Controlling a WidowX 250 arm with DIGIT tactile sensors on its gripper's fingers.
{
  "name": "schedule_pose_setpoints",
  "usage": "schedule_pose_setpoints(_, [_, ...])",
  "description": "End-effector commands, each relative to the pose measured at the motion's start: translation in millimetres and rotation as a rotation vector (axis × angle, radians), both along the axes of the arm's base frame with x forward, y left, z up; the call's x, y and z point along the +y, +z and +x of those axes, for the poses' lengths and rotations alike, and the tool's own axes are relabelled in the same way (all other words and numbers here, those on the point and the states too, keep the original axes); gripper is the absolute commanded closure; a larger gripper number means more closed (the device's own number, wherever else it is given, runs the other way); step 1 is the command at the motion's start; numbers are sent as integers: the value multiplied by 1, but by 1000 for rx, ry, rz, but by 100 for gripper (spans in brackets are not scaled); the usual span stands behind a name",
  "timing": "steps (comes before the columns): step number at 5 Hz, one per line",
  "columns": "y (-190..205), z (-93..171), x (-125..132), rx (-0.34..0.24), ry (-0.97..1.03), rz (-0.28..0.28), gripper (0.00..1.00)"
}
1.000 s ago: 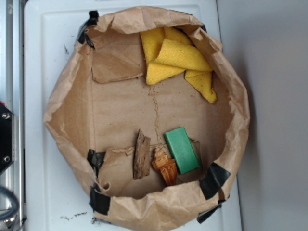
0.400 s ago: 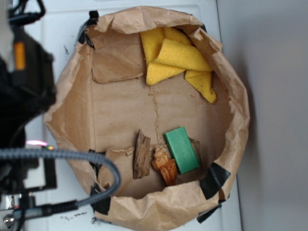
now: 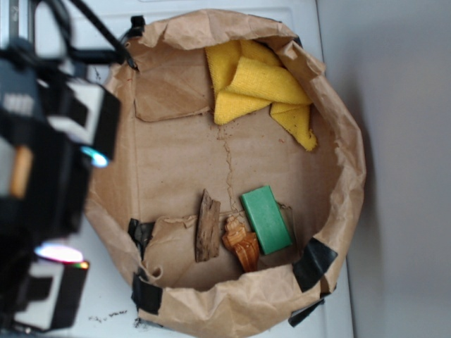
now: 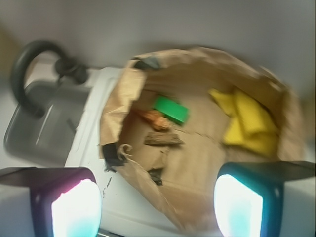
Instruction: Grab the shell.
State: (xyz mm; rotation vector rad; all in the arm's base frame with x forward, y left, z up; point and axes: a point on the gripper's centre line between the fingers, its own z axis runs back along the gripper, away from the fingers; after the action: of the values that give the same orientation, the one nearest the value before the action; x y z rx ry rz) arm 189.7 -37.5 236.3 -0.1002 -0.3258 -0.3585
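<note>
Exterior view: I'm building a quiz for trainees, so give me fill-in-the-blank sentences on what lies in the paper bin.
1. The shell lies between the wood strip and the ____ block.
2. The folded cloth is ____ in colour.
3. The bin holding everything is made of brown ____.

Missing words: green; yellow; paper

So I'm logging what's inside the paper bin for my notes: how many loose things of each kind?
Shell: 1
Green block: 1
Wood strip: 1
Yellow cloth: 1
Total: 4
</note>
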Motion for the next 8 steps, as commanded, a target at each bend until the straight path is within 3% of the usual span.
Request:
schedule_pose_setpoints(1, [-6, 35, -4, 25, -150, -25, 0])
schedule_pose_setpoints(2, [-14, 55, 12, 38, -50, 8, 0])
schedule_pose_setpoints(5, [-14, 55, 12, 38, -50, 8, 0])
schedule_pose_setpoints(6, [-31, 78, 39, 56, -200, 20, 0])
schedule_pose_setpoints(7, [-48, 89, 60, 53, -342, 69, 0])
schedule_pose_setpoints(8, [-74, 99, 65, 74, -465, 85, 0])
